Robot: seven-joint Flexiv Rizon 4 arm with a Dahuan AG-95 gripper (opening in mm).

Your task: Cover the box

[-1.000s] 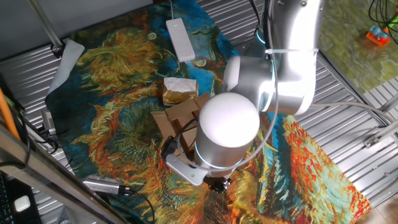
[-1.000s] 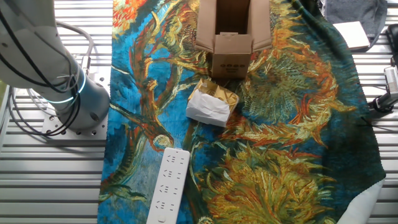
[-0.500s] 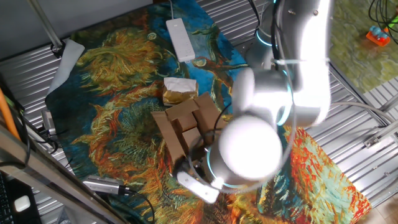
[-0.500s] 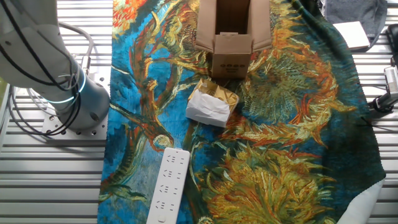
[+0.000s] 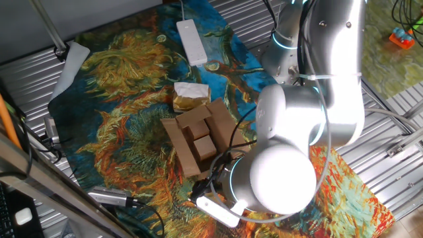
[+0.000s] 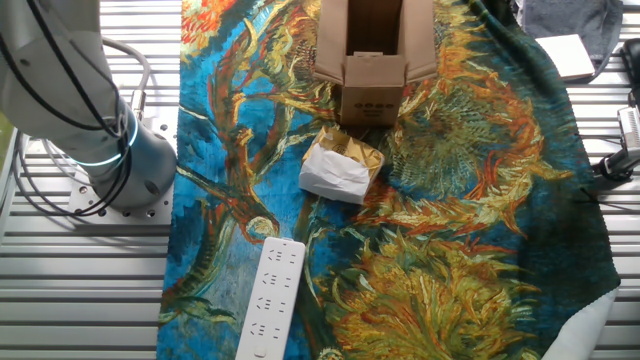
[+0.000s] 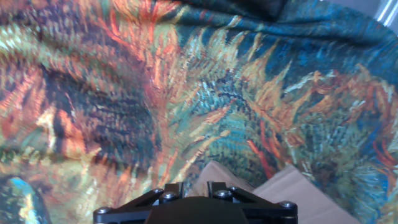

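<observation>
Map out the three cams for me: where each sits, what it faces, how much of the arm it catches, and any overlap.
One fixed view: high, looking down the patterned cloth; the open box at centre, the arm's elbow and wrist fill the foreground.
The other fixed view: from the opposite side, power strip nearest, box at the far edge; only the arm's base shows.
Hand view: close above the cloth, a box flap at the bottom edge, pincer mount only.
Both fixed views share box, paper packet and strip.
</observation>
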